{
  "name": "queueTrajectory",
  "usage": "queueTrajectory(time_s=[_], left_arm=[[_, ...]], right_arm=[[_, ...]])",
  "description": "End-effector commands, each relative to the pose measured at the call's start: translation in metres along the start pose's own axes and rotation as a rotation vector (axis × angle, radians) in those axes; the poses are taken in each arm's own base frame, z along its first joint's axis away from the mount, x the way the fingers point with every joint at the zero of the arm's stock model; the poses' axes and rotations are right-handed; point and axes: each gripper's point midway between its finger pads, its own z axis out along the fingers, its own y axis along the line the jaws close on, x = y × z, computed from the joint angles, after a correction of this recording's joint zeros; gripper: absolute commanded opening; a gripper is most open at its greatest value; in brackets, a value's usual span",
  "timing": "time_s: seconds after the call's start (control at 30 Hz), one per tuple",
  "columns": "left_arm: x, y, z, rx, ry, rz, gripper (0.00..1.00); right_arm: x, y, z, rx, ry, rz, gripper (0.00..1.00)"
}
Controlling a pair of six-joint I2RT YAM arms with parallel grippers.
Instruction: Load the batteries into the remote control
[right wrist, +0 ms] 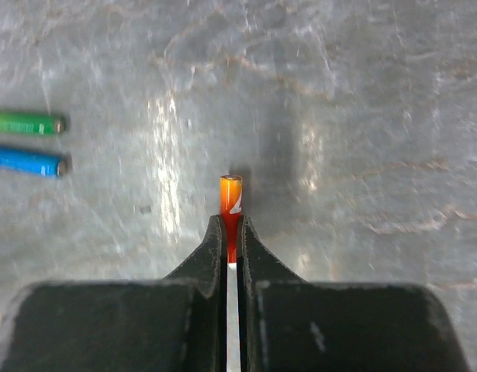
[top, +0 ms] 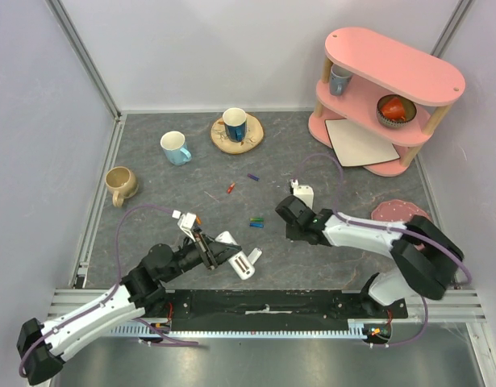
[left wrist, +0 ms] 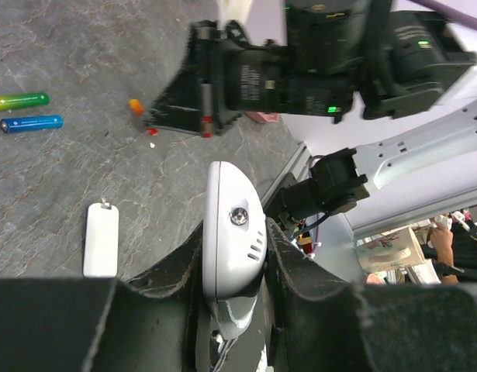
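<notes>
My left gripper [left wrist: 234,248] is shut on the white remote control [left wrist: 232,232], which stands on edge between its fingers. From above, the remote control [top: 235,258] lies near the table's front, with the left gripper [top: 211,251] at its left end. A small white cover plate [left wrist: 101,239] rests on the table beside it. My right gripper [right wrist: 230,232] is shut on an orange battery [right wrist: 231,203] just above the table. A green battery [right wrist: 27,122] and a blue battery [right wrist: 27,161] lie side by side to its left. A red battery [top: 231,188] and a purple battery [top: 252,176] lie farther back.
A light blue mug [top: 176,147], a beige mug [top: 120,185] and a blue cup on a wooden saucer [top: 246,139] stand at the back left. A pink two-tier shelf [top: 385,97] fills the back right corner. A pink plate [top: 397,211] lies by the right arm.
</notes>
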Motion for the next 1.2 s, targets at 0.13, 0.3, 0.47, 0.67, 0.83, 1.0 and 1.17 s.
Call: queueTrajectory(time_s=[0.13, 0.3, 0.47, 0.67, 0.83, 1.0, 1.17], left_arm=[[-0.019, -0.014, 0.021, 0.041, -0.06, -0.024, 0.02], [-0.025, -0.025, 0.041, 0.083, -0.047, -0.045, 0.02], [-0.034, -0.035, 0.057, 0.148, -0.037, -0.051, 0.02], [-0.045, -0.036, 0.066, 0.193, -0.049, -0.087, 0.02], [-0.046, -0.032, 0.072, 0.172, -0.045, -0.115, 0.02], [-0.047, -0.034, 0.078, 0.167, -0.03, -0.136, 0.02], [-0.045, -0.032, 0.078, 0.15, -0.023, -0.177, 0.02]], right_arm=[[-0.039, 0.032, -0.103, -0.357, -0.093, -0.221, 0.0], [-0.043, 0.032, -0.151, -0.387, -0.096, -0.38, 0.0], [-0.033, 0.04, -0.191, -0.502, -0.107, -0.457, 0.0], [-0.018, 0.049, -0.212, -0.576, -0.084, -0.491, 0.0], [-0.01, 0.065, -0.216, -0.598, -0.065, -0.535, 0.0], [-0.001, 0.086, -0.213, -0.612, -0.06, -0.559, 0.0], [0.003, 0.1, -0.21, -0.613, -0.043, -0.577, 0.0]])
